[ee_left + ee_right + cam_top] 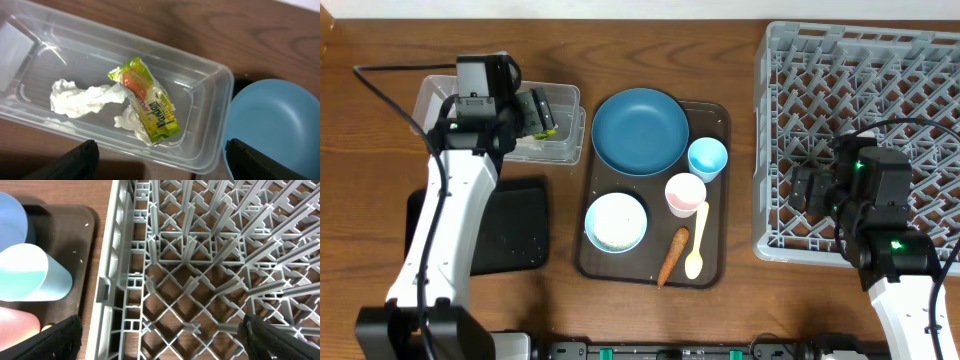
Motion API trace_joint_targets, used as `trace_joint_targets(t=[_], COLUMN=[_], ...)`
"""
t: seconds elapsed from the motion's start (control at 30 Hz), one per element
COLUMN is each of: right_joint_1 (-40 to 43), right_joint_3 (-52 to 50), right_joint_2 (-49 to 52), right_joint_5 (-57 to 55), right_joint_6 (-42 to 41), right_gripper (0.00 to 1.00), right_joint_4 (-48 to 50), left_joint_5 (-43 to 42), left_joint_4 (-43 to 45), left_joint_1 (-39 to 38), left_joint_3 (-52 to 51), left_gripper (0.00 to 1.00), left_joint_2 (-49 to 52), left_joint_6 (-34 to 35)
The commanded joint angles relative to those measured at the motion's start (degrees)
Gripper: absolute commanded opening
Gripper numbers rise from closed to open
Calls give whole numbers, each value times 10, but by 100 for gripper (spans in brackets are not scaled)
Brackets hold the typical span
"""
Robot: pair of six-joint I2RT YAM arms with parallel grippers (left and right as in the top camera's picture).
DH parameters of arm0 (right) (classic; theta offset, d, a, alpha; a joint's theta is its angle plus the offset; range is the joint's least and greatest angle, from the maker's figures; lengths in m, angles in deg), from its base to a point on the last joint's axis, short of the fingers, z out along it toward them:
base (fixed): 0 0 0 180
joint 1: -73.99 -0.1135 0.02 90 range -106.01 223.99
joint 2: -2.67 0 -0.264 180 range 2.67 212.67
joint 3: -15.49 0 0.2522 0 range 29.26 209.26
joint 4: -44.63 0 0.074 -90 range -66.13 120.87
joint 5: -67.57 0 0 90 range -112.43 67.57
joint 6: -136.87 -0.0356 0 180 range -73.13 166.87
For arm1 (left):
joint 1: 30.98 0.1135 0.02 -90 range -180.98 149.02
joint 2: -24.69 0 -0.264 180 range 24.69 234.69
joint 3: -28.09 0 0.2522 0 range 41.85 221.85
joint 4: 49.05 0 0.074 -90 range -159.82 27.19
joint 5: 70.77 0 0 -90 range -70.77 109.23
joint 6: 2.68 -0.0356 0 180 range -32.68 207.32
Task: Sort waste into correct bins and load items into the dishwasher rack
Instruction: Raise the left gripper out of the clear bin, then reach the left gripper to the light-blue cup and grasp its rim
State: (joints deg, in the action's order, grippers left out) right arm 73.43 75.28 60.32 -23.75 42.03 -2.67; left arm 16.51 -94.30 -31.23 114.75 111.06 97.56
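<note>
Left hand [167,161] wide, empty, above clear tub [567,104] at upper left; snack wrapper [147,102] and tissue [82,97] lie inside. Right hand [167,340] wide over grey rack [200,255].

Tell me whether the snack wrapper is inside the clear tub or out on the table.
Inside. The left wrist view shows the wrapper lying on the clear tub floor, within its walls, partly over crumpled tissue.

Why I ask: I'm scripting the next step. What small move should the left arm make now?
Probably swing the left end effector from above the tub toward the blue plate. The wrapper and tissue lie in the tub, the end effector is open and empty above them, and the blue plate lies on the tray.
</note>
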Motion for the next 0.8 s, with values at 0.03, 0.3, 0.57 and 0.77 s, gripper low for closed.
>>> trace_joint_targets(t=[0.03, 0.3, 0.57, 0.77], right_joint_1=[2, 55, 104, 104], right_joint_3=[12, 12, 12, 12], right_joint_2=[1, 1, 1, 1], right_joint_5=[-39, -49, -46, -42], right_joint_6=[-58, -94, -101, -101], right_gripper=[99, 99, 99, 99], right_joint_4=[-2, -23, -30, -32], left_joint_5=[2, 2, 2, -48], left_joint_4=[1, 5, 52, 115], left_joint_1=[-35, -137, -225, -265], left_joint_3=[15, 25, 25, 25], left_gripper=[83, 83, 84, 83], left_joint_2=[-4, -2, 9, 63], left_joint_6=[-24, -47, -81, -81])
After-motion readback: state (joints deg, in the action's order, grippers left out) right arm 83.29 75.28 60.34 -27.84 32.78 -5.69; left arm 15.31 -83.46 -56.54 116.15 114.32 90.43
